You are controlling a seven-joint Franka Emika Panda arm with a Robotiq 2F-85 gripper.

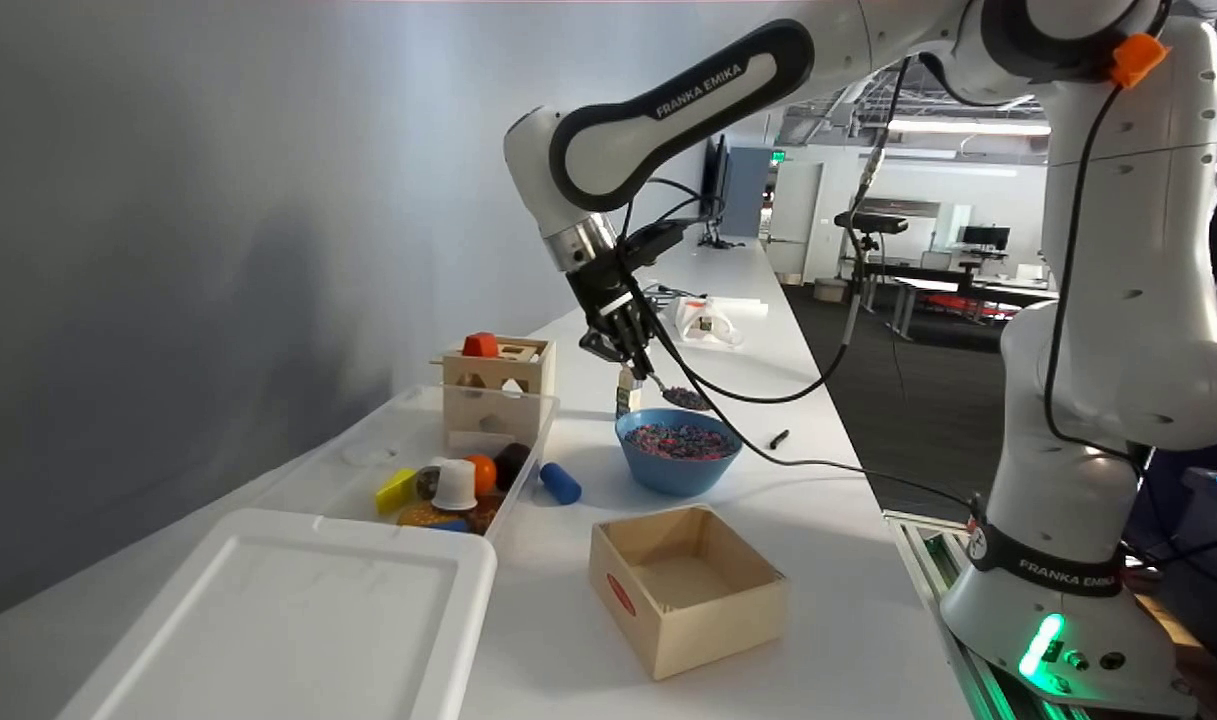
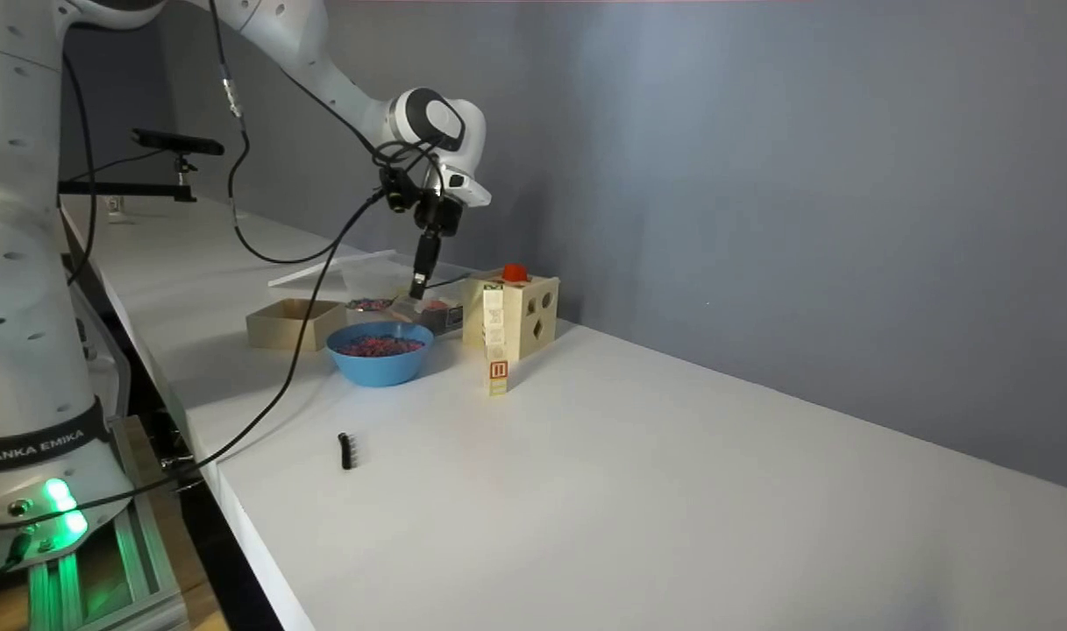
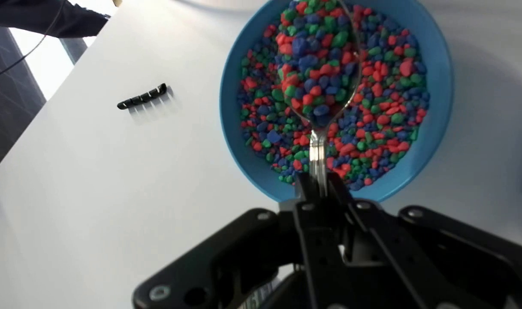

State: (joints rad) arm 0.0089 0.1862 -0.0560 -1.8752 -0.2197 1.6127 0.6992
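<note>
My gripper is shut on the handle of a metal spoon. Red, green and blue pebbles are heaped in the spoon's bowl. Beneath it stands a blue bowl, with more of the same pebbles spread inside. In an exterior view the gripper points down at a tilt, and the loaded spoon hangs above the blue bowl, apart from it. In another exterior view the gripper appears above and behind the bowl. The fingers hide the spoon handle's end.
An open wooden box sits near the bowl. Beside it are a blue cylinder, a clear bin of toys and a white lid. A shape-sorter cube and tall block stack stand close; a black piece lies apart.
</note>
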